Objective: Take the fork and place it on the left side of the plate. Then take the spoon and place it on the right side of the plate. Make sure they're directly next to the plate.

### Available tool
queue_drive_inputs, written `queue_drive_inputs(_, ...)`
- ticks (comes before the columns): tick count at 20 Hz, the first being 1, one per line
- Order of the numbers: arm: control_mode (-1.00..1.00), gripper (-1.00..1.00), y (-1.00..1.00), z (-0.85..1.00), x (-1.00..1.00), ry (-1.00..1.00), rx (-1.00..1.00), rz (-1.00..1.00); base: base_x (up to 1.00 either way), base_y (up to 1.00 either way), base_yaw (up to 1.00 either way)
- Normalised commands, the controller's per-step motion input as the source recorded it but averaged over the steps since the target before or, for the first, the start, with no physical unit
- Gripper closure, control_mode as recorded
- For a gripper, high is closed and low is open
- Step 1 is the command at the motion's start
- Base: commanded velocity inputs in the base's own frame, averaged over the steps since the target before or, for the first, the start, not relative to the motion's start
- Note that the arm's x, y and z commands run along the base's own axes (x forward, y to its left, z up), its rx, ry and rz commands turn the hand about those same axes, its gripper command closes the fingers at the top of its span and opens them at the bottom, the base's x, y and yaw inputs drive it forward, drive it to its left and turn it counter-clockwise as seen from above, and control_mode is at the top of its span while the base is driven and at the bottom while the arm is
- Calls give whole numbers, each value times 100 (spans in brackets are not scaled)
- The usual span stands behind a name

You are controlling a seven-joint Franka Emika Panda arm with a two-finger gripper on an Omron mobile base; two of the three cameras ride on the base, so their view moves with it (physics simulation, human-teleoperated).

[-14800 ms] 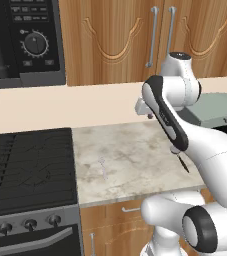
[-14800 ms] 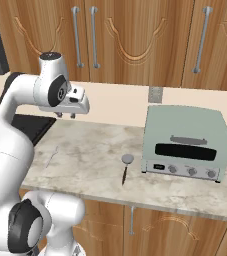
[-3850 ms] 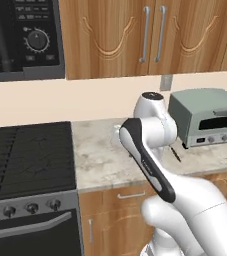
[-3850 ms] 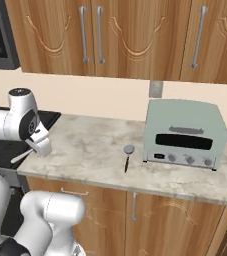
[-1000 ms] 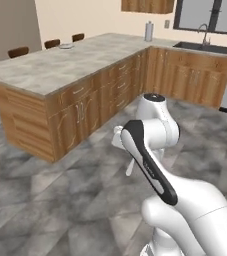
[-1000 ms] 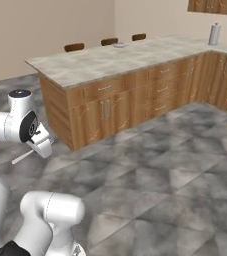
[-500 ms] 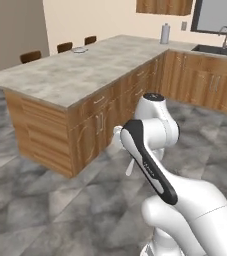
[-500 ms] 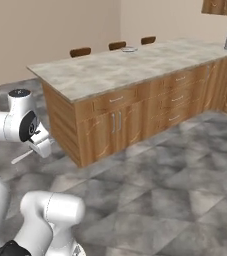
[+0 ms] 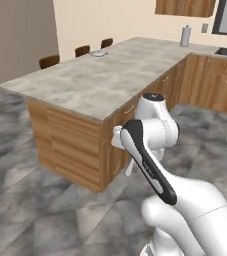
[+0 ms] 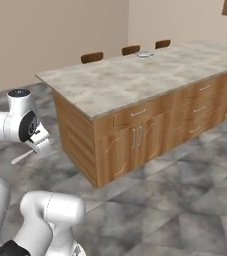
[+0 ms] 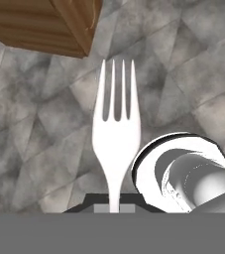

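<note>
In the left base view three dark stool backs point(image 9: 78, 51) stand along the far edge of a long marble island surface point(image 9: 115, 75), the plate point(image 9: 99, 53) lies on it close to that far edge, and a grey cylindrical canister point(image 9: 185, 36) stands near its far right end. In the right base view the white arm hangs over the grey tiled floor point(image 10: 185, 190) off the surface's near left corner, with the fork point(image 10: 23, 157) poking out sideways below the hand. In the hand view the jaws point(image 11: 114, 204) are pressed together on the fork's handle, its four tines pointing up toward a wooden cabinet corner point(image 11: 59, 25).
</note>
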Motion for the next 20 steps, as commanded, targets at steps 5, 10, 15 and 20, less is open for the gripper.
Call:
queue_drive_inputs(5,100,100,0,0,0,0,0,0,86,54,0)
queue_drive_inputs(10,100,100,0,0,0,0,0,0,84,58,0)
queue_drive_inputs(15,100,100,0,0,0,0,0,0,81,60,0)
queue_drive_inputs(20,100,100,0,0,0,0,0,0,81,59,-1)
